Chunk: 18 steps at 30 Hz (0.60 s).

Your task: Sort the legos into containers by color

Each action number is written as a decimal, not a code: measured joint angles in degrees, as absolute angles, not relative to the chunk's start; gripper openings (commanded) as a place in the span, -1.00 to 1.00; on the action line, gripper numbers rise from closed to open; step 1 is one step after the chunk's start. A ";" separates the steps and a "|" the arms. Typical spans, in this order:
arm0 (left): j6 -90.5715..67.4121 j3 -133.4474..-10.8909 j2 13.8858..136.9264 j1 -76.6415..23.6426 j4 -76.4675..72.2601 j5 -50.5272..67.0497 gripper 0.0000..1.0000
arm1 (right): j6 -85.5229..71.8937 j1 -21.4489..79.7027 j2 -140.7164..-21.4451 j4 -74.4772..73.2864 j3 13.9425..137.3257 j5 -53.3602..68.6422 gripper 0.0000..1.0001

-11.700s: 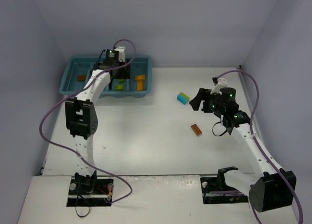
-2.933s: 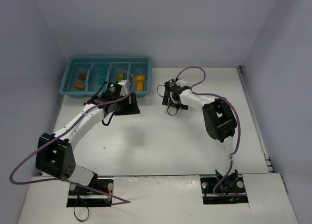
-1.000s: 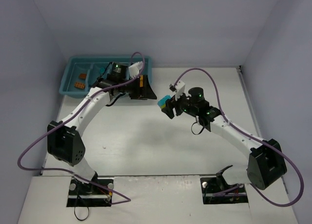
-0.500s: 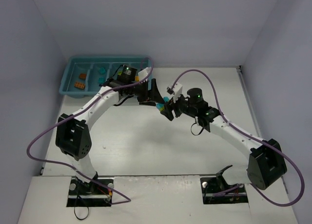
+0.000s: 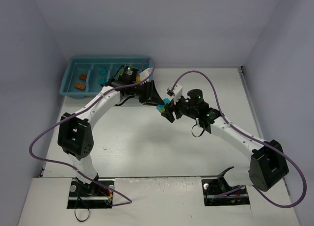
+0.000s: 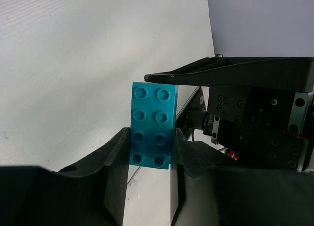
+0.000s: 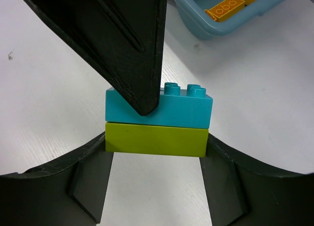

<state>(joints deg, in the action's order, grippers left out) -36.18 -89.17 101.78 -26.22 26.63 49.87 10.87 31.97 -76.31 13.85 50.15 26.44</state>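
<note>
A teal lego (image 7: 181, 110) sits stacked on a lime green lego (image 7: 154, 140), and both are held in the air over the middle of the table (image 5: 160, 108). My right gripper (image 7: 156, 142) is shut on the lime green lego, one finger at each end. My left gripper (image 6: 151, 137) is shut on the teal lego (image 6: 151, 125), its pads against both long sides. One left finger (image 7: 117, 39) covers part of the teal lego in the right wrist view. The containers, one long teal-blue tray (image 5: 68, 82), stand at the back left.
The tray holds brown-orange legos (image 5: 80, 84) in its left compartment and teal ones (image 5: 102, 71) beside them. Yellow-orange legos (image 7: 224, 10) lie in the right end compartment. Purple cables loop over both arms. Grey walls enclose the table.
My left gripper came over from the tray to the right gripper's stacked pair and closed on the teal lego. The right arm moved in toward the middle.
</note>
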 measured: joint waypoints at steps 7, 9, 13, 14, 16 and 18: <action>-36.34 -89.17 102.26 -25.98 26.30 51.07 -1.00 | 11.64 31.99 -76.38 13.69 50.15 26.37 -1.00; -36.32 -89.17 102.35 -25.61 26.35 51.75 -1.00 | 11.94 32.05 -76.38 13.82 50.09 26.39 -1.00; -36.10 -89.17 102.39 -24.21 27.20 53.63 -1.00 | 12.10 32.40 -76.31 16.29 48.88 26.39 -1.00; -36.01 -89.17 102.39 -23.70 27.68 54.43 -1.00 | 12.08 32.42 -76.25 17.30 48.53 26.39 -1.00; -35.73 -89.19 102.39 -22.59 28.40 55.57 -1.00 | 12.19 32.84 -75.94 17.69 47.68 26.17 -1.00; -35.55 -89.56 102.37 -20.40 28.86 56.29 -1.00 | 12.29 32.88 -75.59 16.88 46.15 25.52 -1.00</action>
<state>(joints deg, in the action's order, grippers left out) -35.55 -89.56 102.37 -20.40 28.86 56.29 12.29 32.88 -75.59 16.88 46.15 25.52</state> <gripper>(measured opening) 0.263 0.617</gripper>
